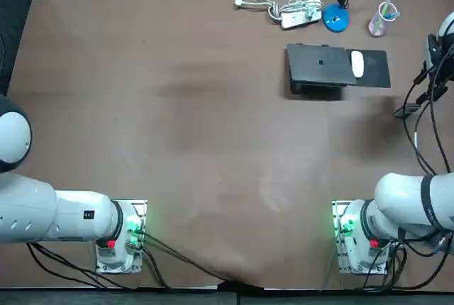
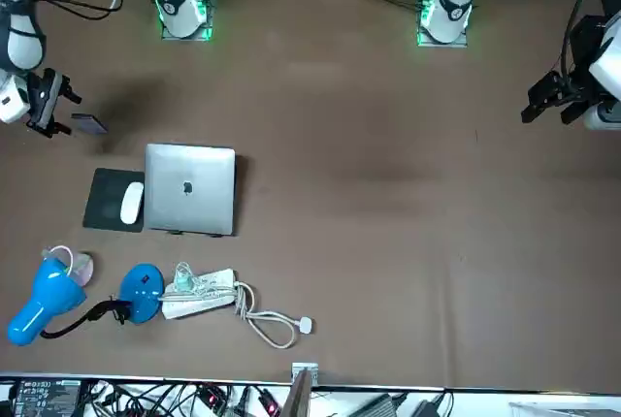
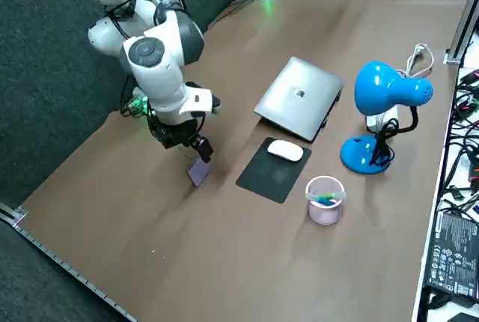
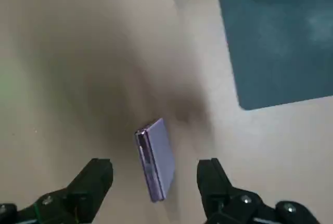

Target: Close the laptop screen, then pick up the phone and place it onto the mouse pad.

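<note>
Right hand (image 4: 153,168) spread wide, nothing held, hovering over the slim purple phone (image 3: 198,170). The phone sits on the brown bench (image 1: 213,142), at 4 o'clock of the black mouse pad (image 1: 376,71) in the top view. Silver laptop (image 2: 189,189) is already shut. Descent should be centred and the long edges pinched squarely.

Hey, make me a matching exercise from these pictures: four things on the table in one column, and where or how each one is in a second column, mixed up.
Things
1. silver laptop
2. white computer mouse
3. purple phone
4. blue desk lamp

Places and states
A. rests on the dark mouse pad
B. lid shut flat
C. stands beside the white power strip
D. off the pad, between the open fingers of the right gripper, which hovers over it without touching

Pairs: 1-B, 2-A, 3-D, 4-C
</note>
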`<state>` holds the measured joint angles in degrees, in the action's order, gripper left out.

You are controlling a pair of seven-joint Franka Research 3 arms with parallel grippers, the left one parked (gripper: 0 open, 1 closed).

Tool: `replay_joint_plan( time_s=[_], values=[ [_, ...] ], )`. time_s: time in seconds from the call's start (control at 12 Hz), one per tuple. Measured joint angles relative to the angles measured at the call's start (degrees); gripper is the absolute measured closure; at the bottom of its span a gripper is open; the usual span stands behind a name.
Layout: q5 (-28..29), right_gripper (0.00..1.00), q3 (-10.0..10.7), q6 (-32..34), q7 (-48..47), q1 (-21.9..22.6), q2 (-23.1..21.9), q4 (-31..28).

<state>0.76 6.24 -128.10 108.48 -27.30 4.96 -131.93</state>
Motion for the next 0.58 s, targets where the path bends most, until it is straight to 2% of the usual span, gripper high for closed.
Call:
replay_joint_plan(
  time_s=[0.25, 0.58],
  values=[
    [0.0, 0.01, 0.0, -2.7, 0.8, -1.3, 0.4, -2.5],
    [0.0, 0.04, 0.0, -10.1, 0.9, -1.7, 0.9, -6.9]
  ],
)
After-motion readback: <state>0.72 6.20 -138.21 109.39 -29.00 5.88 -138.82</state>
